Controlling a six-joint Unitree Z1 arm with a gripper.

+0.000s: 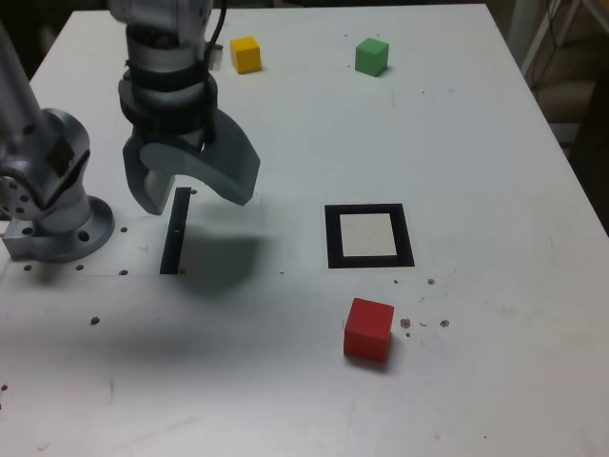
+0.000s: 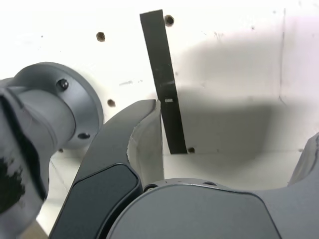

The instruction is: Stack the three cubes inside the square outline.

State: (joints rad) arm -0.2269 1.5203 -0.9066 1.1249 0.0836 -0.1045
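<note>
With the square outline (image 1: 369,236) as reference in the exterior view, the gripper (image 1: 198,195) is held wide open to its left. The red cube (image 1: 368,330) is located just below; the yellow cube (image 1: 245,55) and green cube (image 1: 372,57) are positioned well above.

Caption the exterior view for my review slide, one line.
Open gripper above the table; red, yellow and green cubes lie outside the square outline.
</note>
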